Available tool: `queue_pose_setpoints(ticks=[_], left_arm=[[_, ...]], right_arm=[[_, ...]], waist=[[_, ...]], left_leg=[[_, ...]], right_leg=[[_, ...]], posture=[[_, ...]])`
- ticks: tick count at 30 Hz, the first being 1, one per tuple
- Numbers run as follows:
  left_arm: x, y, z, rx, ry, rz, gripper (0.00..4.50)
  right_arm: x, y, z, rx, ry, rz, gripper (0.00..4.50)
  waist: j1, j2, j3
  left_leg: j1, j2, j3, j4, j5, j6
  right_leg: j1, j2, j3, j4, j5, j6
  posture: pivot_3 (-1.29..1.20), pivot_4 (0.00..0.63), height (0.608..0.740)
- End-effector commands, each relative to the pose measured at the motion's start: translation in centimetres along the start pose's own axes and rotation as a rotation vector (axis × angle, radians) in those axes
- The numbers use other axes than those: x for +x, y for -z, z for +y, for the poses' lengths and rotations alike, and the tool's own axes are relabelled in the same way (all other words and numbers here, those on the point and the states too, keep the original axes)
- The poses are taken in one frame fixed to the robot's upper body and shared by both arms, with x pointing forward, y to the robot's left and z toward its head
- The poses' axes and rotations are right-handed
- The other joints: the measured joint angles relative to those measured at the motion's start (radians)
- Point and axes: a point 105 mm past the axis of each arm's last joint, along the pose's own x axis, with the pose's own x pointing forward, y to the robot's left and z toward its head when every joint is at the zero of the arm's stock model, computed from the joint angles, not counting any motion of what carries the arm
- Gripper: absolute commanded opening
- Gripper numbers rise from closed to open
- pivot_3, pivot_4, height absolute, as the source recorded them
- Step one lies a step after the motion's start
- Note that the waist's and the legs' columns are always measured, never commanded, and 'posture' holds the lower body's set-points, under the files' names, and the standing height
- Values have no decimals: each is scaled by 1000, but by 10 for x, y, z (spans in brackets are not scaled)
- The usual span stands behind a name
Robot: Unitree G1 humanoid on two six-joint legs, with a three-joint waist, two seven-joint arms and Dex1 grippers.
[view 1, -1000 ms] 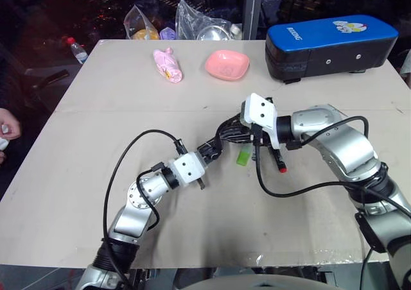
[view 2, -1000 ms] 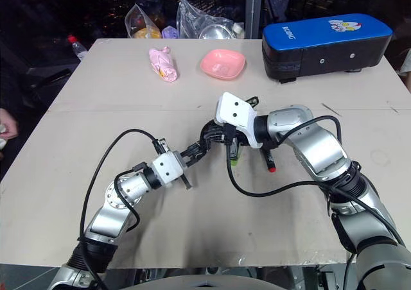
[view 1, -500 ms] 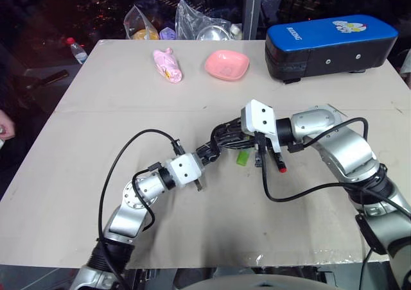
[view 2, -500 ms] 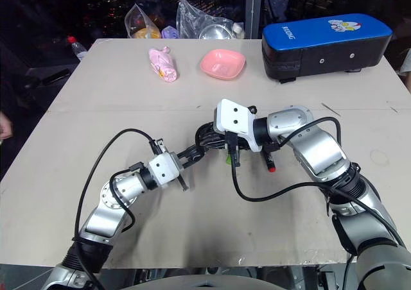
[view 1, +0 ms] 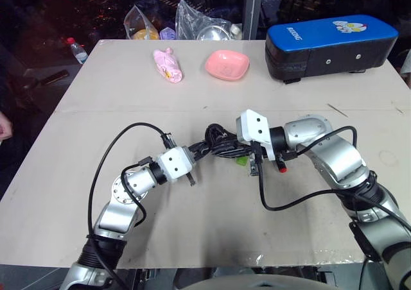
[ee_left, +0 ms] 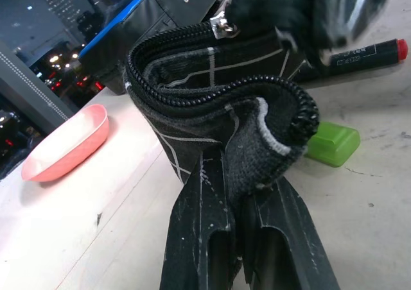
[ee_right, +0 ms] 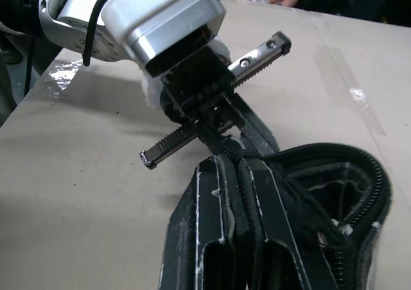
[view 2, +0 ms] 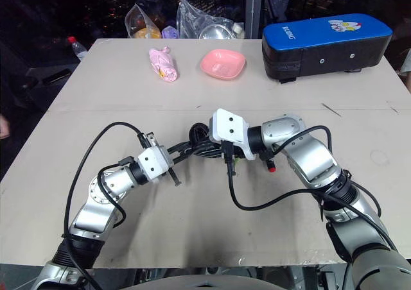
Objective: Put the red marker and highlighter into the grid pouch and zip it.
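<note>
The grid pouch [view 1: 217, 146], black with white lines, hangs crumpled just above the middle of the table between my two grippers. My left gripper [view 1: 200, 151] is shut on one end of it, with fabric pinched between the fingers [ee_left: 199, 206]. Coming from the right, my right gripper [view 1: 226, 144] is shut on the pouch's zippered edge [ee_right: 334, 194]. The highlighter [ee_left: 331, 145], lime green, lies on the table under the pouch, half hidden in the eye views [view 1: 242, 161]. Beside it, under my right wrist, lies the red marker [view 1: 281, 166].
A big blue-and-black case [view 1: 327, 43] stands at the back right. A pink dish [view 1: 227, 64] and a pink soft thing [view 1: 168, 65] lie at the back, with plastic bags [view 1: 192, 22] and a bottle [view 1: 77, 49] behind. A person's hand [view 1: 4, 127] shows at the left edge.
Both grippers have carried the pouch a little to the left, and my right wrist has sunk lower. The pouch now covers more of the highlighter. Both grips stay shut.
</note>
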Motion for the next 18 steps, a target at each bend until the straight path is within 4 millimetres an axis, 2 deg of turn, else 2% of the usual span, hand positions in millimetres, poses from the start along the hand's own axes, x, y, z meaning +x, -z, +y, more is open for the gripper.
queue_pose_setpoints(ticks=[1,4,7,9,10,12,14,15,18], left_arm=[[-4,-9,6,35,-17,-20,0],[-7,-7,10,47,-36,-10,0],[-10,-6,19,71,-71,-2,0],[-10,-7,20,76,-76,-5,0],[-10,-7,21,76,-79,-7,0],[-9,-8,22,77,-87,-12,0],[-9,-8,22,78,-90,-14,0],[-9,-8,23,78,-90,-14,0],[-9,-8,23,81,-90,-13,0]], right_arm=[[-12,-2,-19,-78,143,-23,31],[-19,-1,-24,-90,190,-21,31],[-34,-6,-14,-15,132,-27,31],[-38,-8,-12,16,123,-26,31],[-39,-9,-10,28,120,-24,557],[-46,-5,-5,52,143,15,1262],[-53,2,-3,79,179,74,2383],[-56,5,-2,89,188,97,2712],[-82,7,-3,160,209,109,2712]], waist=[[1,0,0],[1,0,0],[3,0,0],[1,0,0],[0,0,0],[0,0,0],[2,0,0],[2,0,0],[4,0,0]], left_leg=[[0,0,0,0,0,0],[0,0,0,0,0,0],[0,0,0,0,0,0],[-1,0,0,0,0,0],[0,0,0,0,0,0],[0,0,0,0,0,0],[0,1,0,0,0,0],[-1,0,0,0,0,0],[-1,0,0,1,0,0]], right_leg=[[0,0,0,0,0,0],[0,4,0,0,0,0],[0,4,0,0,0,0],[0,3,0,0,0,0],[0,1,0,0,0,0],[0,0,0,0,0,0],[0,-1,0,0,0,0],[0,-1,0,0,0,0],[0,-2,0,0,-1,-1]], posture=[[0,150,726],[0,150,726],[0,150,726],[0,150,726],[0,150,726],[0,150,726],[0,150,726],[0,150,726],[0,150,726]])
